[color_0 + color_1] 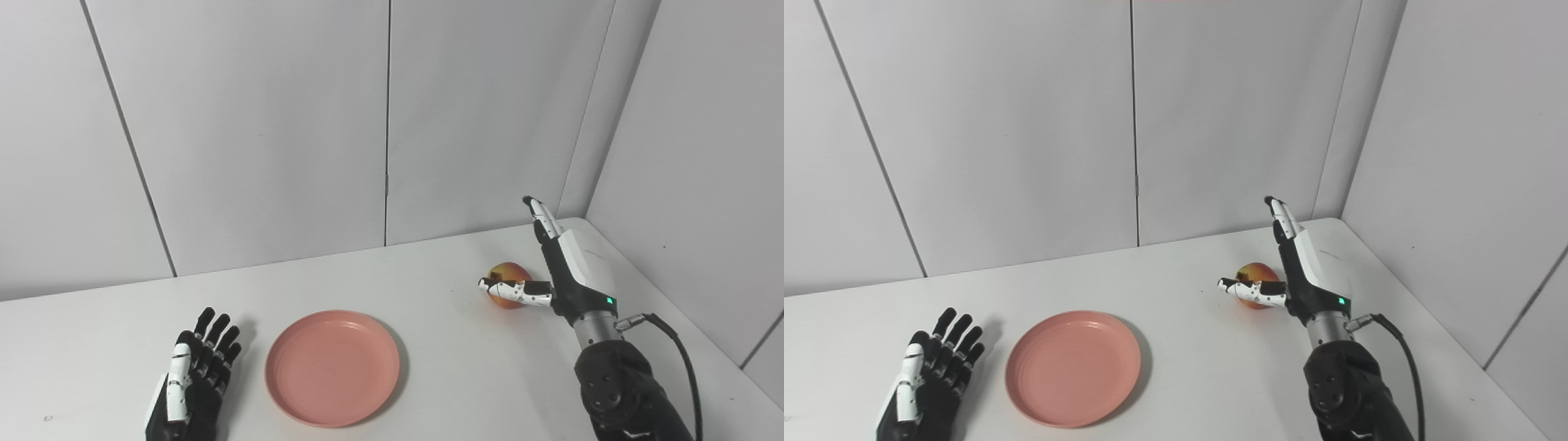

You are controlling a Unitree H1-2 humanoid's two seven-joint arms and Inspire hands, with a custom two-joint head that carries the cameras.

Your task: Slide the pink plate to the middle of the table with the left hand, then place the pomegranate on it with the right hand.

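**Right hand spread beside pomegranate, pink plate lying near bench middle**

The round pink plastic plate (332,367) is sitting flat on the white bench (429,269), toward the near edge and a bit left of centre, with nothing on it. The black-and-white robotic left hand (193,376) is lying just beside the plate's left rim, apart from it, on edge with its palm facing the plate, fingers stretched forward and slightly fanned, holding nothing.

The round red-and-yellow pomegranate (1254,274) is sitting on the bench at the right, toward the back, well apart from the plate. The white-and-black robotic right hand (1304,269) is standing on edge just to the right of the fruit, fingers pointing up and away, spread wide and gripping nothing. Its thumb (1252,293) is reaching out leftward across the front of the pomegranate, covering the fruit's lower part; cannot tell if it is touching the skin. A green light is glowing near the wrist, and a black cable (1399,349) is looping off the forearm to the right.

Grey panel walls (245,122) are standing behind and to the right of the bench.
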